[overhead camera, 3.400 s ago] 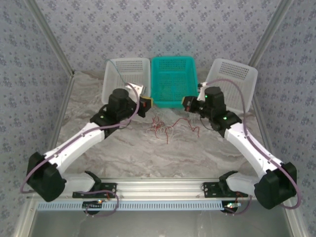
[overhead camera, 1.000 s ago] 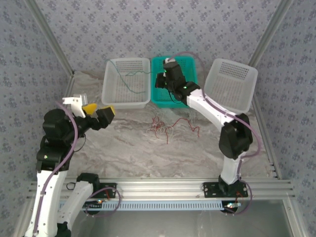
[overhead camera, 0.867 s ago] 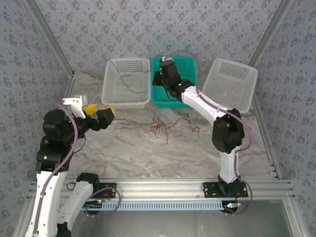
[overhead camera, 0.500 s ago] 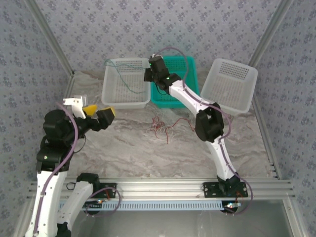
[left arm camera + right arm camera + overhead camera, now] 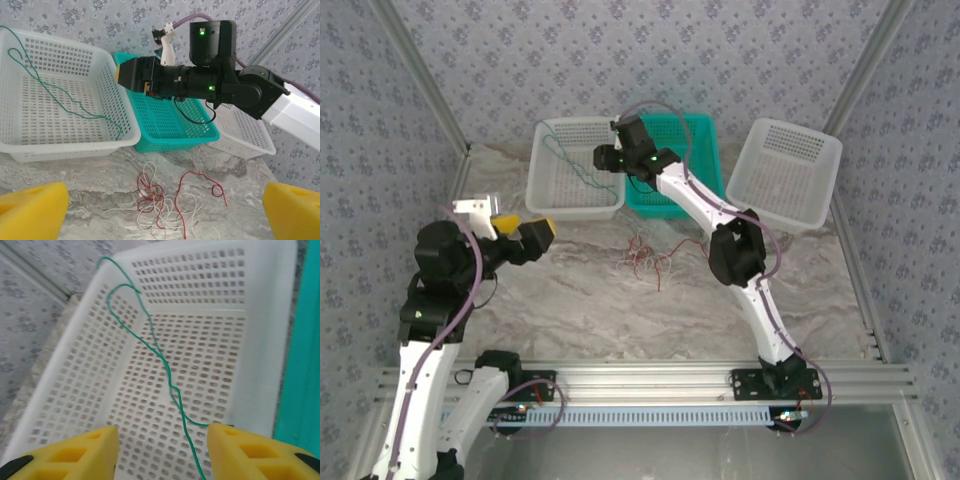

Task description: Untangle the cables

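Observation:
A loose tangle of red and whitish cables [image 5: 655, 256] lies on the marble table in front of the baskets, and the left wrist view has this tangle [image 5: 162, 205] low in the middle. A single green cable [image 5: 568, 168] lies in the left white basket [image 5: 545, 205]. My right gripper [image 5: 604, 158] reaches over that basket, open, and the green cable [image 5: 169, 380] runs across the basket floor between its yellow fingers [image 5: 75, 450]. My left gripper [image 5: 523, 228] hangs raised at the left, open and empty, well back from the tangle.
A teal basket [image 5: 695, 135] stands in the middle at the back, with a second white basket [image 5: 790, 215] tilted at the back right. The right arm [image 5: 705, 205] stretches diagonally over the teal basket. The metal frame rail [image 5: 650, 385] runs along the near edge.
My right arm swung from the teal basket leftward until its gripper is over the left white basket. The left arm lifted away from the tangle earlier and has since held nearly still.

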